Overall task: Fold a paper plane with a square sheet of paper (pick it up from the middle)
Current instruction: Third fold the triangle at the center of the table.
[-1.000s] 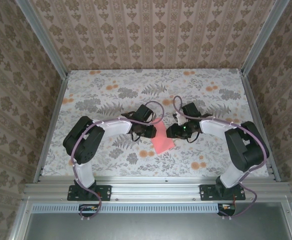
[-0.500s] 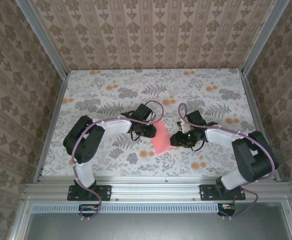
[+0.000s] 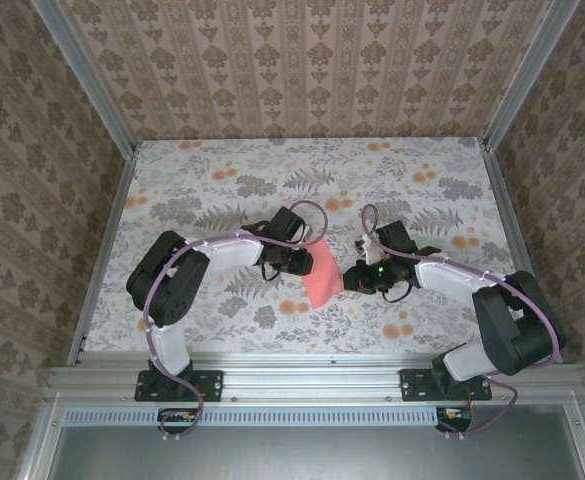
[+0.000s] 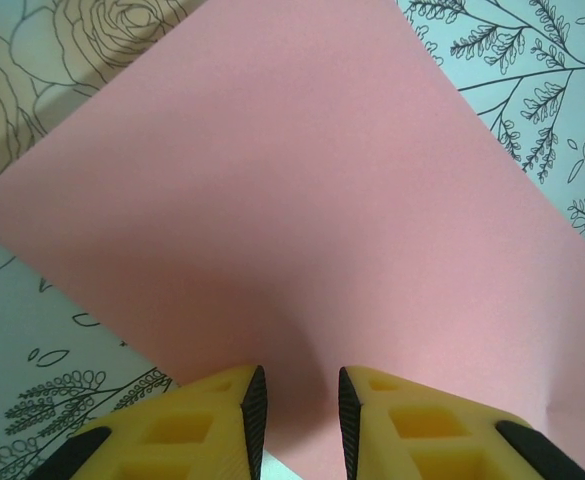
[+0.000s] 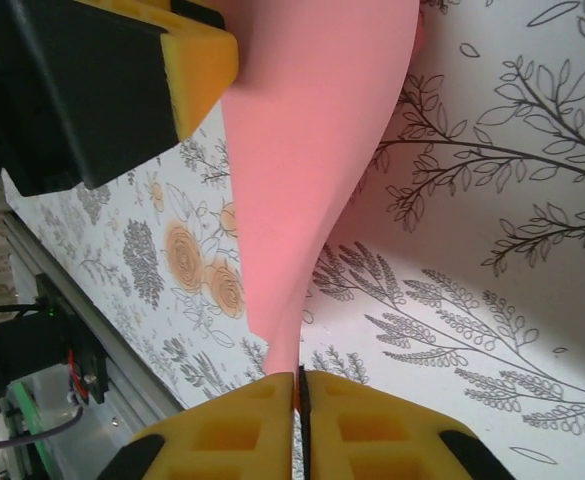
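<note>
Top external view is showing the square sheet of paper (image 3: 322, 278) sitting at the middle of the table (image 3: 222, 180), between the left gripper (image 3: 307, 262) and the right gripper (image 3: 347, 280). The sheet is looking thin, plain and matte salmon-pink, with straight edges and sharp corners. In the right wrist view the paper (image 5: 312, 150) is rising off the surface and curving in a smooth bow. Its lower edge is running down into the right gripper (image 5: 300, 385), whose yellow fingers are clenching on it with only a sliver of pink showing between the pads. In the left wrist view the left gripper (image 4: 300, 385) is standing with its black-padded yellow fingers a little apart, released, and the flat pink sheet (image 4: 292, 200) is lying beneath and between the tips. A pale cloth printed with grey leaves, fine black line drawings and small orange flowers is covering the table. Wallpapered walls (image 3: 302, 60) in brown damask stripes are enclosing it on three sides, and an aluminium rail (image 3: 312, 380) is running along the near edge.
</note>
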Robot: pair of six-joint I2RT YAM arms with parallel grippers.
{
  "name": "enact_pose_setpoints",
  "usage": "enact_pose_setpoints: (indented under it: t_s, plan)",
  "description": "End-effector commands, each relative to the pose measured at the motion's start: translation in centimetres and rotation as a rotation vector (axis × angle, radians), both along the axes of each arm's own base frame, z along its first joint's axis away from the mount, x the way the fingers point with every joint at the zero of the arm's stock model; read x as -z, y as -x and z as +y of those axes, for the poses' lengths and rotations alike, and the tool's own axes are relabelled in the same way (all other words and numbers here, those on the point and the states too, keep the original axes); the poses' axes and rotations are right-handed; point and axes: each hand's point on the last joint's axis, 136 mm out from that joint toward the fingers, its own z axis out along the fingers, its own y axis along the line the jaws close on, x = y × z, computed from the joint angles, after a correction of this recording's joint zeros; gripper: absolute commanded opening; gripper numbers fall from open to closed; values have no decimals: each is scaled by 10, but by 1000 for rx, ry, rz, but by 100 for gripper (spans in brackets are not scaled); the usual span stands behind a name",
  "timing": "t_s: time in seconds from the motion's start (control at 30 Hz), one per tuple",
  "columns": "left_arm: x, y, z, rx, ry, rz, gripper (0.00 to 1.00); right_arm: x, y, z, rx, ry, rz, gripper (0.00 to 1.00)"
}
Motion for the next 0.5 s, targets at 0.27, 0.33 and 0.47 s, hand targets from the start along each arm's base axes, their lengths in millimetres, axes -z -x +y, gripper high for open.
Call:
enact_pose_setpoints:
  t_s: [0.27, 0.33, 0.47]
  plan:
    - [10, 7, -1, 33, -11, 48, 29, -16, -20, 33, -7, -114, -18, 2]
    - [11, 6, 0, 33, -11, 51, 29, -14, -23, 39, -11, -121, -15, 0]
    - [13, 7, 2, 33, -10, 55, 29, -8, -33, 47, 4, -128, -14, 0]
